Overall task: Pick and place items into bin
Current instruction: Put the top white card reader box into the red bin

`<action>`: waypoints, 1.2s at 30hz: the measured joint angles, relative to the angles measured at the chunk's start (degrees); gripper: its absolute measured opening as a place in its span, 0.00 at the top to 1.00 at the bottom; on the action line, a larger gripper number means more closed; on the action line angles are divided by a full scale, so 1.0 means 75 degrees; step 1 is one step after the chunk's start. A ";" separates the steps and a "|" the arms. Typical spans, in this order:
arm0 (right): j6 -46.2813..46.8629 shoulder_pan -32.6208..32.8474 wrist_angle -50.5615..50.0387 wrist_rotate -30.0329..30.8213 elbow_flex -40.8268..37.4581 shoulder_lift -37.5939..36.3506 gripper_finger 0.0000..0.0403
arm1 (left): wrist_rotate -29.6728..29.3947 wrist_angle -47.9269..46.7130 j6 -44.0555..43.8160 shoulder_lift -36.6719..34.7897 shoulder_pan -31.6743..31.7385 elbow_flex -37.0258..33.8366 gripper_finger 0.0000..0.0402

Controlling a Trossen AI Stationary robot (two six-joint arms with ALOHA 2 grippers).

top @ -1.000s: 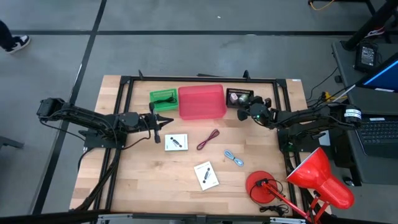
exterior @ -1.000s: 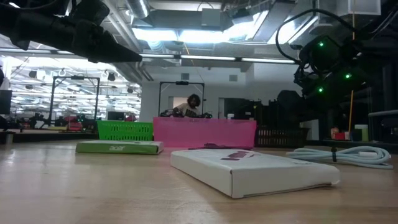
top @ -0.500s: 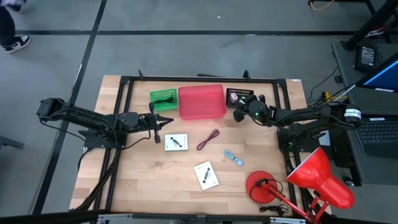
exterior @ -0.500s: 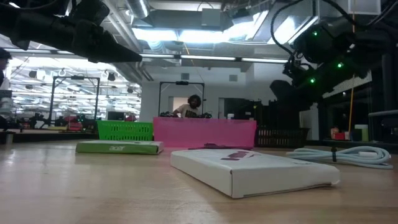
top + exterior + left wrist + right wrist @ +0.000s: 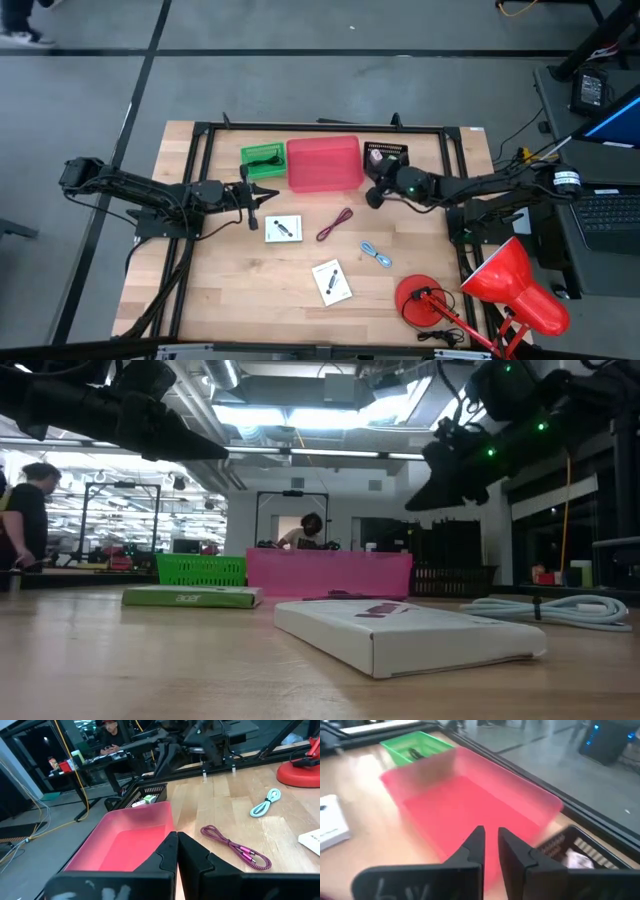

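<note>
L pincer point(image 5: 257, 197) closed, R pincer point(image 5: 371, 196) near-closed, raised

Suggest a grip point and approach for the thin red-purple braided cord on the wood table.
Grip the thin red-purple braided cord near its middle, coming straight down from above. It lies flat on the wooden table as a narrow doubled strand running diagonally, so set the fingers across that line. The space around it looks free of the white cards and the red bin. The right gripper is probably nearest.
</note>
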 joint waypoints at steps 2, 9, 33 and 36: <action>-0.0060 0.0141 0.0121 -0.0002 0.0022 0.0000 0.94 | 0.0000 0.0000 0.0000 0.0000 -0.0002 0.0000 0.99; -0.0063 0.0365 0.0377 -0.0351 0.0025 -0.0003 1.00 | 0.0003 -0.0003 -0.0114 0.0000 0.0000 0.0000 0.99; -0.0916 0.0537 0.3832 -0.2567 0.0292 0.2400 0.99 | -0.0420 -0.4137 -0.3184 0.1153 -0.1018 0.1429 0.99; -0.0771 0.0588 0.3460 -0.2761 0.0834 0.2896 0.99 | -0.0320 -0.4911 -0.3631 0.1339 -0.1211 0.1723 0.99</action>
